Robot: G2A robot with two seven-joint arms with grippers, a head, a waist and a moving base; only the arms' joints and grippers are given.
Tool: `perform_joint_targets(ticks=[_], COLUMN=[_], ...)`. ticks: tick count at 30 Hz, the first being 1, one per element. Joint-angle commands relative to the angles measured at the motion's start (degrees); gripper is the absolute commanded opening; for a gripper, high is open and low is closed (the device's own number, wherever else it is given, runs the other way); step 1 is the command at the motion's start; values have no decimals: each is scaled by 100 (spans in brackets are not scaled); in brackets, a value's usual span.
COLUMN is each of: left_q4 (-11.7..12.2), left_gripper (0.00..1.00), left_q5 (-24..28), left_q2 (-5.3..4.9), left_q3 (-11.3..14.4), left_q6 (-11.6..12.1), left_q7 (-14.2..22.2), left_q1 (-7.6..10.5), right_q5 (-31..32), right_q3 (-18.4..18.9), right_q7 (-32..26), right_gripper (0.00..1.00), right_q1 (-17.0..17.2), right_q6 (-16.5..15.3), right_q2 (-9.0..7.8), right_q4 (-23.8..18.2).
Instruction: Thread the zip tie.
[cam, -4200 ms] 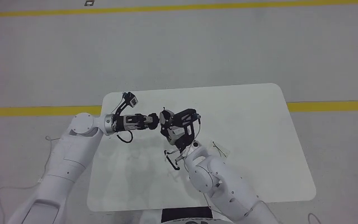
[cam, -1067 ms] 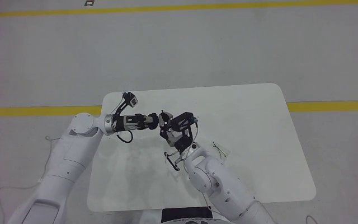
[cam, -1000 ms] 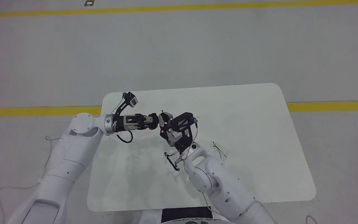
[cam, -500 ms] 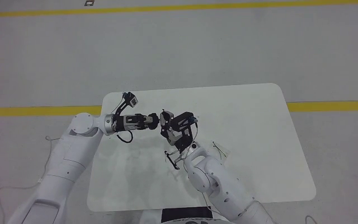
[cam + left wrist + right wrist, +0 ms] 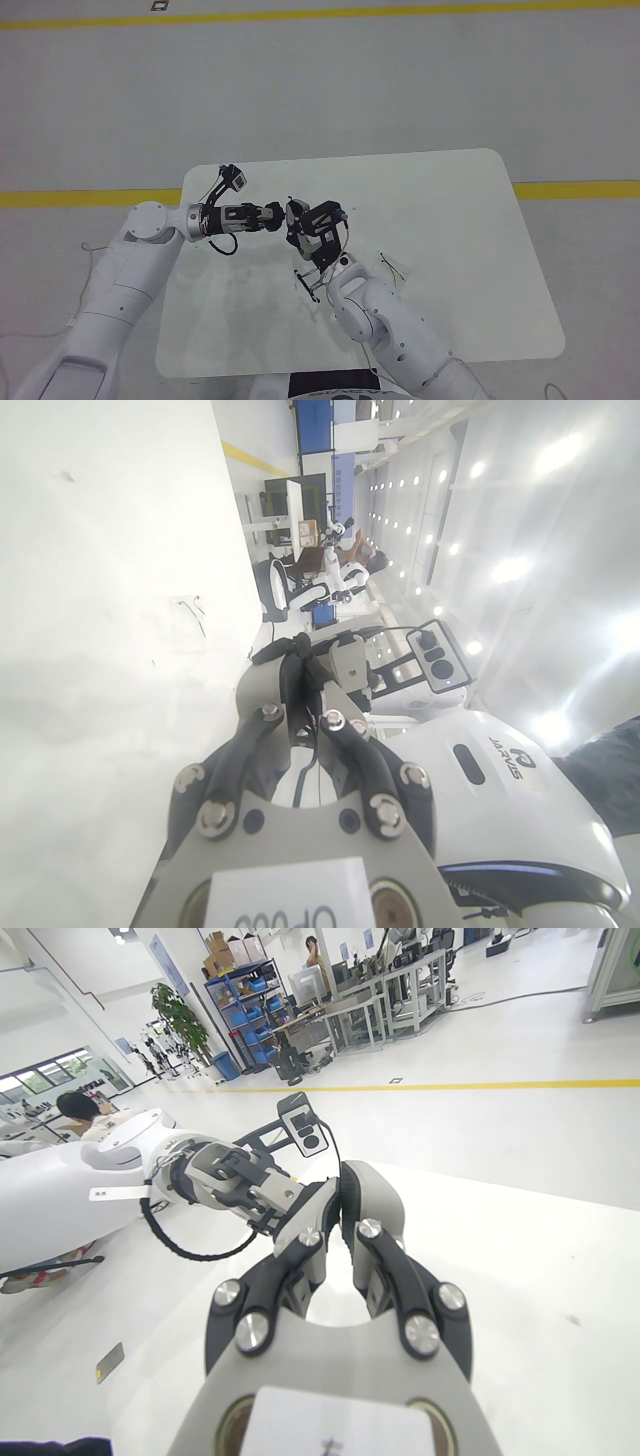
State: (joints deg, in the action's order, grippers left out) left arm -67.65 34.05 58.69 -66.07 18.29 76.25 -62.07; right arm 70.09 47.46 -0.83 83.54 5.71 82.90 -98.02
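The right gripper (image 5: 294,214) has edged left at frame centre, tip-to-tip with the left gripper (image 5: 275,215). Both are close together, aligned left-to-right for threading.

Thin, dark zip tie (image 5: 390,264), loose and flat on the white table (image 5: 480,200).

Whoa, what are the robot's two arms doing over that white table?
The robot holds its left hand and right hand tip to tip above the white table, both pinched shut. Whatever they may be threading between them is too thin to make out. A small wiry piece lies on the table near the right arm.
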Motion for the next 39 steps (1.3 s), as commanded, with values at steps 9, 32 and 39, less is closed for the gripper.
perform_joint_targets(ticks=[9,32,39], left_q4=[0,0,0], left_gripper=[0,0,0], left_q5=[0,0,0], left_q2=[0,0,0], left_q3=[0,0,0], left_q6=[0,0,0], left_q7=[0,0,0], left_q1=[0,0,0], right_q5=[1,-12,60], right_q3=[29,147,201], right_q7=[-4,-143,-154], right_gripper=[0,41,13], right_q1=[16,37,96], right_q6=[-47,-114,-132], right_q2=[12,26,14], right_q4=[15,-231,-357])
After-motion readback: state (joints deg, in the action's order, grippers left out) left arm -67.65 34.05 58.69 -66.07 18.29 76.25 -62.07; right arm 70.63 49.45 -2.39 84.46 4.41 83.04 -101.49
